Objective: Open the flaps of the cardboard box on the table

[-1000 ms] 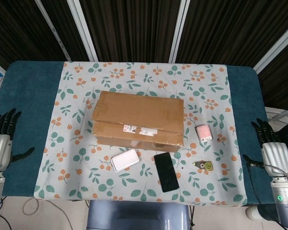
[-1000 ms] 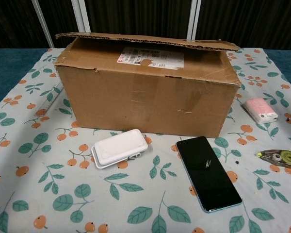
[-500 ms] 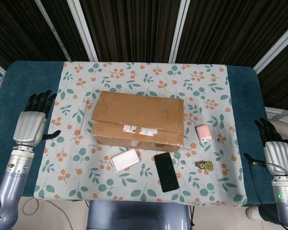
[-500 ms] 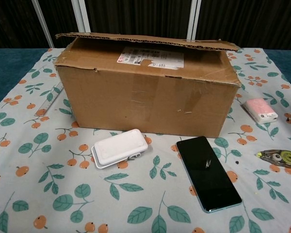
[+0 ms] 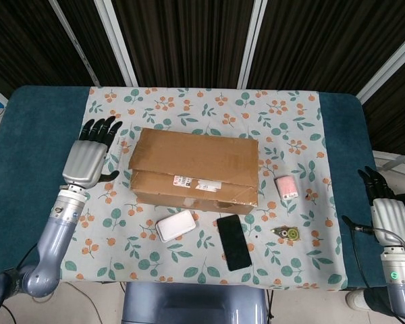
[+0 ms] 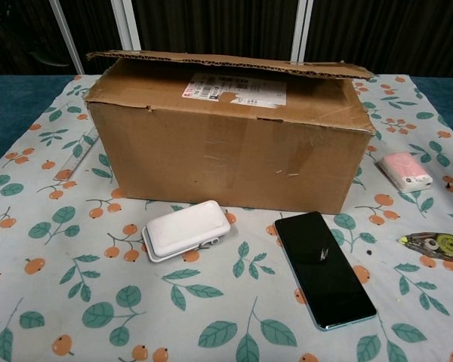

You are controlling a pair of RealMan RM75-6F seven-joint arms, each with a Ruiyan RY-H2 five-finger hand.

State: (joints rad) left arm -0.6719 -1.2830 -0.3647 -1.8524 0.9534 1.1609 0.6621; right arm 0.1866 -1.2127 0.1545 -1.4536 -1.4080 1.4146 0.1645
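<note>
A brown cardboard box [image 5: 194, 167] [image 6: 230, 132] sits mid-table on the floral cloth. Its top flaps lie down, with the far flap [image 6: 226, 62] slightly raised at its edge. My left hand [image 5: 89, 156] hovers just left of the box with fingers spread and holds nothing. My right hand [image 5: 385, 206] is far off at the table's right edge, fingers apart and empty. Only my left hand's dark fingers appear in the chest view, at the top left.
In front of the box lie a white case [image 5: 175, 225] [image 6: 187, 230] and a black phone [image 5: 233, 241] [image 6: 324, 267]. A pink item [image 5: 286, 186] [image 6: 406, 170] and a correction-tape dispenser [image 5: 287, 233] [image 6: 432, 243] sit to the right. A ruler [image 6: 78, 154] lies left of the box.
My left hand has swept in from the table's left edge toward the box's left side. The right hand has barely moved. The box is unchanged.
</note>
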